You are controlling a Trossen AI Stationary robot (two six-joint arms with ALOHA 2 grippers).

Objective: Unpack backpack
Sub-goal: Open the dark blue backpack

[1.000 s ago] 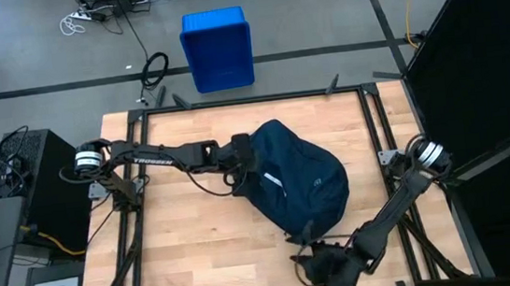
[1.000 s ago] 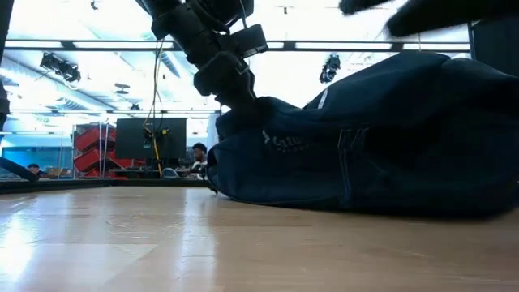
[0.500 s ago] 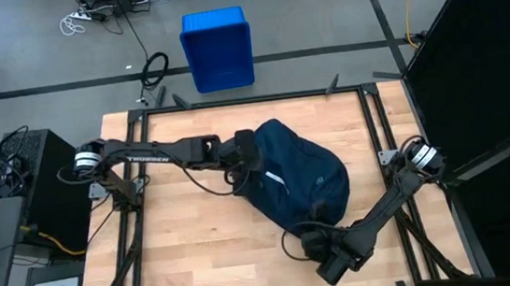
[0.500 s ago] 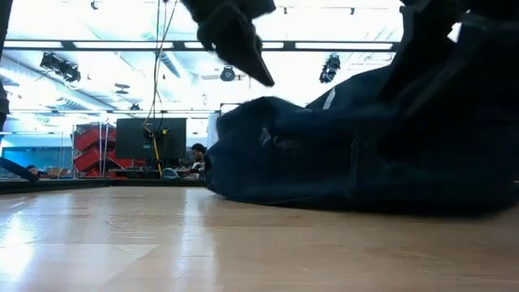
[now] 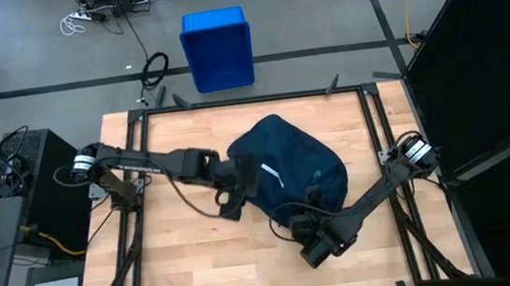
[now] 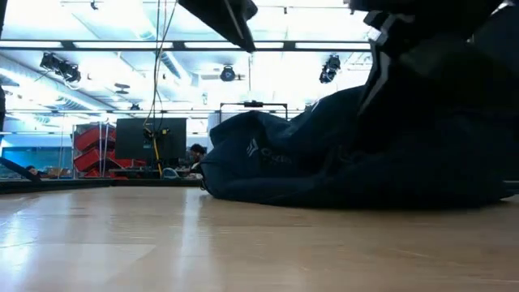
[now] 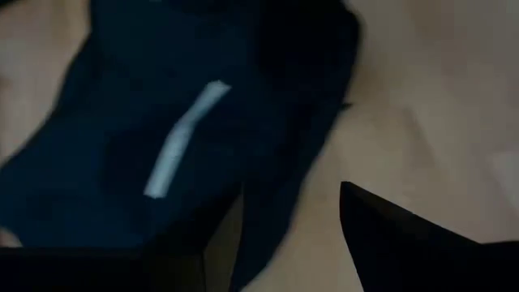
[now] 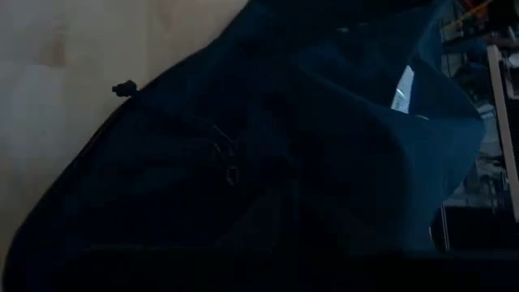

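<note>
— Left of centre in the high view, our left gripper [image 5: 233,190] is in the air above the backpack [image 5: 300,171]'s left flank. Its wrist view shows the fingers [image 7: 405,243] parted, nothing between them.

— And the bag itself?

— Mid-table, long axis running upper left to lower right, white stripe [image 5: 270,174] facing up.

— Lower right?

— Our right gripper [image 5: 312,231] is pressed to the bag's lower edge, fingers closed; we cannot see on what. We judge it the nearer arm to that edge, the bag lying up-frame of it.
</note>
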